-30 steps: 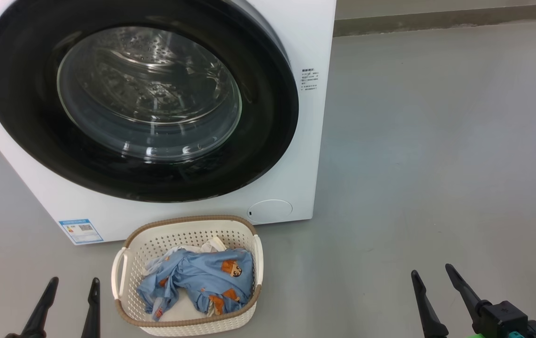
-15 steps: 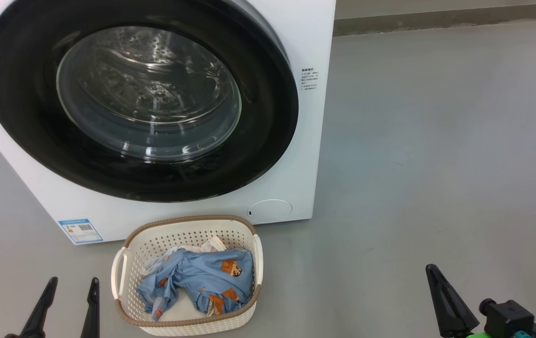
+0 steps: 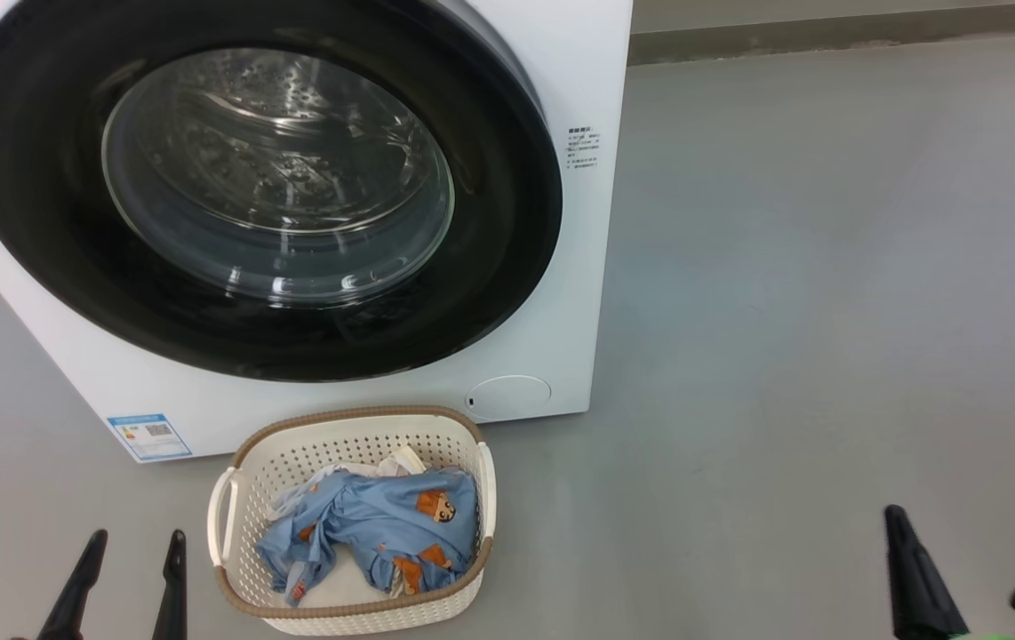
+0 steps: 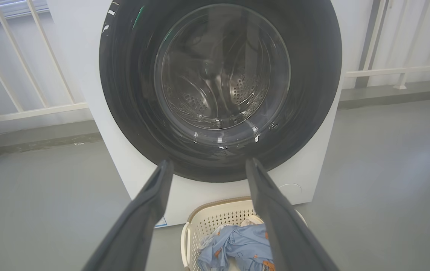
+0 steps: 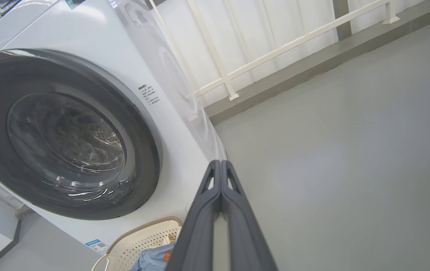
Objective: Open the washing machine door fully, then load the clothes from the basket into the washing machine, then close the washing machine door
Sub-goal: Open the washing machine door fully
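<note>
While the single washing machine door (image 3: 507,222) sits closed ahead, the left gripper (image 3: 138,538) holds its two jaws apart just left of the one basket (image 3: 356,414) (clothes (image 3: 383,524) heaped inside, count unclear). The right gripper (image 5: 220,162) has both jaws pressed together, empty, well to the basket's right.

The head view looks steeply down on the washing machine door (image 3: 276,178), with the basket (image 3: 352,414) at six o'clock. The left wrist view faces that door squarely, close. The right wrist view, seemingly rolled sideways, holds it at nine o'clock. All three share both.
</note>
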Tool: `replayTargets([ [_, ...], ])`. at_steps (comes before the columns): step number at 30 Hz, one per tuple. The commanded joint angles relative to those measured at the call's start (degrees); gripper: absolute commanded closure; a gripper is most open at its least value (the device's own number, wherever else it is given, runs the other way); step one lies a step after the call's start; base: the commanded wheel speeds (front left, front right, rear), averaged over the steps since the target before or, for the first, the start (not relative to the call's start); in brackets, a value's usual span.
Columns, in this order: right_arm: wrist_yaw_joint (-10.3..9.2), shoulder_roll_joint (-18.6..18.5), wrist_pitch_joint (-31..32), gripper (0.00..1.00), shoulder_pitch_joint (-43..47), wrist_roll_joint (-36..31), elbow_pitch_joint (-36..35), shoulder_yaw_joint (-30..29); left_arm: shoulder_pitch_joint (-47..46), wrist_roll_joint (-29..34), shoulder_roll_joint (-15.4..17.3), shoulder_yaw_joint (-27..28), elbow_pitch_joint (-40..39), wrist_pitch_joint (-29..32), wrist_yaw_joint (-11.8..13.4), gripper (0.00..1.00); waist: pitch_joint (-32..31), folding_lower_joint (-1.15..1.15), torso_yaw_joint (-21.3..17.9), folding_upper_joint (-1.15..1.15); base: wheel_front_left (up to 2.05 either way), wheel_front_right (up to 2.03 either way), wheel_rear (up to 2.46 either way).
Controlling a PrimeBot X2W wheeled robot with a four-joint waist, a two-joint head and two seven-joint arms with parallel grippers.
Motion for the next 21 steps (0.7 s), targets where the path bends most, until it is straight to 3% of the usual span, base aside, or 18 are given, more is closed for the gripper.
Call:
replayTargets([
  [1, -0.06, -0.7, -0.7, 1.00, -1.7, 2.9, -0.8, 0.5, -0.6, -0.8, 1.2, 2.3, -1.7, -0.4, -0.1, 0.00, 0.2, 0.00, 0.0, 0.00, 0.00, 0.00, 0.00],
  [11, -0.06, -0.7, -0.7, 1.00, -4.5, 22.3, 3.2, -5.7, -0.7, -1.6, 1.8, 2.0, -2.0, -0.4, -0.1, 0.00, 1.7, 0.00, 0.2, 0.00, 0.00, 0.00, 0.00],
  [21, -0.06, -0.7, -0.7, 1.00, -8.4, 37.0, 6.6, -8.7, -1.9, -2.6, 2.5, 1.8, -2.6, -0.4, -0.1, 0.00, 4.9, 0.00, 0.7, 0.00, 0.00, 0.00, 0.00],
])
